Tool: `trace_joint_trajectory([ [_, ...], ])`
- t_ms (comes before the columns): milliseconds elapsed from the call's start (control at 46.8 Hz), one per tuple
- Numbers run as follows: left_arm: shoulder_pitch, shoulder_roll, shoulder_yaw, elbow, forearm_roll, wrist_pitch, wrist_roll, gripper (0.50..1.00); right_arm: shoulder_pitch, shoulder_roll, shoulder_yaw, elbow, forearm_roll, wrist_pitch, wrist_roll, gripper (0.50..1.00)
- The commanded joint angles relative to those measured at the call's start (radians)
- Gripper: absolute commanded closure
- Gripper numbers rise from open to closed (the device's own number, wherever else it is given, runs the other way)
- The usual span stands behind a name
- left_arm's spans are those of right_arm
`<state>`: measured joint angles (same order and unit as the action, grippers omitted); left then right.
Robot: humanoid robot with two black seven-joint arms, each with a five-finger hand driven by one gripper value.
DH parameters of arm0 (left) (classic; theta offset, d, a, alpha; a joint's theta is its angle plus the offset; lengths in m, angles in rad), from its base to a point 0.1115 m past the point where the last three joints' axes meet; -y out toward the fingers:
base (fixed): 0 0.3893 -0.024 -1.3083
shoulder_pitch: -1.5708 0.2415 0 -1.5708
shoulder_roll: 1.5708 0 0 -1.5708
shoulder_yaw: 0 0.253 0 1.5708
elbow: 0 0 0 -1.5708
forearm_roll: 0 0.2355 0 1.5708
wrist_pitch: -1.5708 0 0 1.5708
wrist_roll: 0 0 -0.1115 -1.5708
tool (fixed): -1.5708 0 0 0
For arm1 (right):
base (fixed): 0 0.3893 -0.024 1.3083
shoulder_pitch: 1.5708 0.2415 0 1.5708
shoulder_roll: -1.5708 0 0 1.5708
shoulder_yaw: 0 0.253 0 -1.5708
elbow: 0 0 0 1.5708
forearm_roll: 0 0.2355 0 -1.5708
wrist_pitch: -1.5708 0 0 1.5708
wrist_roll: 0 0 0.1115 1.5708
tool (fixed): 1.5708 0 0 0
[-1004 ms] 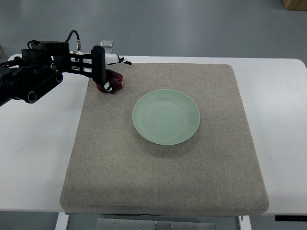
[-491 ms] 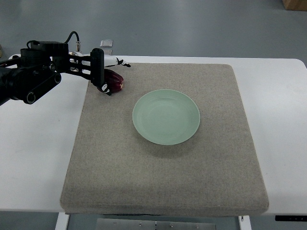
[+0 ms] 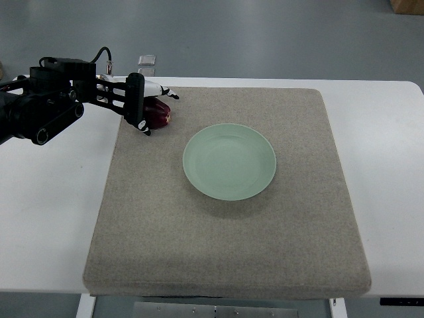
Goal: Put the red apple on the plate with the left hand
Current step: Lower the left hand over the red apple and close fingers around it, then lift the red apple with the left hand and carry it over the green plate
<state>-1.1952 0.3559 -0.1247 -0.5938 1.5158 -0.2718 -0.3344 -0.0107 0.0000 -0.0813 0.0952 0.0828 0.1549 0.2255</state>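
I am viewing the work steeply from above, with the left hand (image 3: 142, 106) reaching in from the 9 o'clock edge on a black, jointed arm (image 3: 40, 109) that is lying across the upper left of the white table (image 3: 53, 199). The hand is sitting at about 10 o'clock from the plate (image 3: 229, 161), over the far left corner of the grey felt mat (image 3: 225, 238). Its dark fingers (image 3: 137, 103) are spread around the red apple (image 3: 159, 113): one broad finger is crossing the apple's near-left side, and white-tipped fingers are passing over its far side, so I am reading the hand as open around the fruit, not clasping it. The apple is showing as a dark red patch at the hand's 3 o'clock side, well apart from the plate and not on it; it is resting on the mat, not being held above it. The plate, pale green and round, is lying flat near the mat's middle with nothing on it. A black cable (image 3: 103, 53) is looping above the arm at 12 o'clock, and a small clear object (image 3: 147, 59) is showing just beyond the table's far edge. The right arm is not appearing anywhere in this view.
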Motion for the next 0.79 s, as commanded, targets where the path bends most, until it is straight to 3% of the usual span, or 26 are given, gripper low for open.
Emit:
trace_joint_trajectory([
  [0,0.002,0.0,0.0,0.0,0.0,0.002,0.0,0.57,0.0,0.0,0.0,0.001,0.0,0.0,0.0,0.536],
  [64,0.002,0.0,0.002,0.0,0.001,0.002,0.0,0.634,0.0,0.0,0.0,0.0,0.0,0.0,0.0,0.536],
  [256,0.002,0.0,0.002,0.002,0.001,0.011,0.0,0.726,0.0,0.0,0.0,0.0,0.0,0.0,0.0,0.536],
  [385,0.002,0.0,0.002,0.003,0.001,0.016,0.0,0.814,0.0,0.0,0.0,0.0,0.0,0.0,0.0,0.536],
  [769,-0.03,-0.002,0.0,-0.009,-0.003,0.017,0.0,0.817,0.0,0.0,0.0,0.0,0.0,0.0,0.0,0.536],
])
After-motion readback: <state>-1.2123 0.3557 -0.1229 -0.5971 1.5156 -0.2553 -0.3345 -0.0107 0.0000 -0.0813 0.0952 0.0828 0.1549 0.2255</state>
